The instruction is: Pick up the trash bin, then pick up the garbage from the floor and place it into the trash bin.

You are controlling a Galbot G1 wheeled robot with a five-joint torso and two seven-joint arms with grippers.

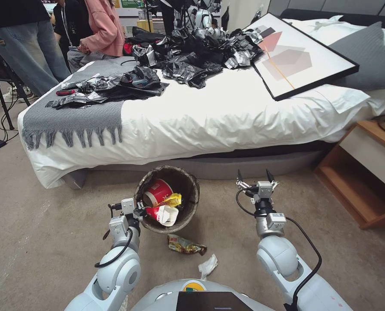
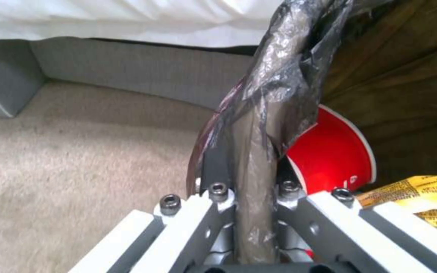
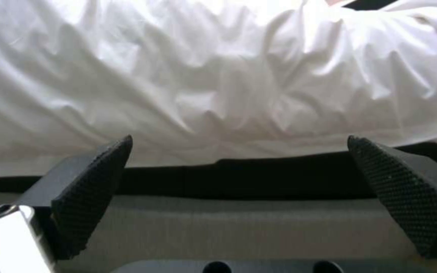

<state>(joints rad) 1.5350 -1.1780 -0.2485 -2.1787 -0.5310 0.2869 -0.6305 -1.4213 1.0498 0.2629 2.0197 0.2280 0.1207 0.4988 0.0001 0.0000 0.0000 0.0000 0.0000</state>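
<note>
The trash bin (image 1: 188, 194), round with a dark brown liner, is held tilted toward me off the carpet in front of the bed. Inside lie red-and-white paper cups (image 1: 157, 192) and a yellow wrapper (image 1: 171, 200). My left gripper (image 1: 140, 212) is shut on the bin's near-left rim; the left wrist view shows the fingers (image 2: 217, 197) clamping the bagged rim (image 2: 251, 159), with a red cup (image 2: 335, 151) beyond. Garbage lies on the floor near my base: a gold foil wrapper (image 1: 186, 245) and a white tissue (image 1: 208, 265). My right gripper (image 1: 256, 176) hovers open to the right of the bin, its pads (image 3: 92, 197) apart and empty.
The bed (image 1: 227, 116) with white sheet spans the view ahead, carrying shiny black-and-silver bags (image 1: 197, 56) and a framed picture (image 1: 300, 56). A wooden nightstand (image 1: 369, 172) stands at the right. People and a tripod are at the back left. Open carpet lies on both sides.
</note>
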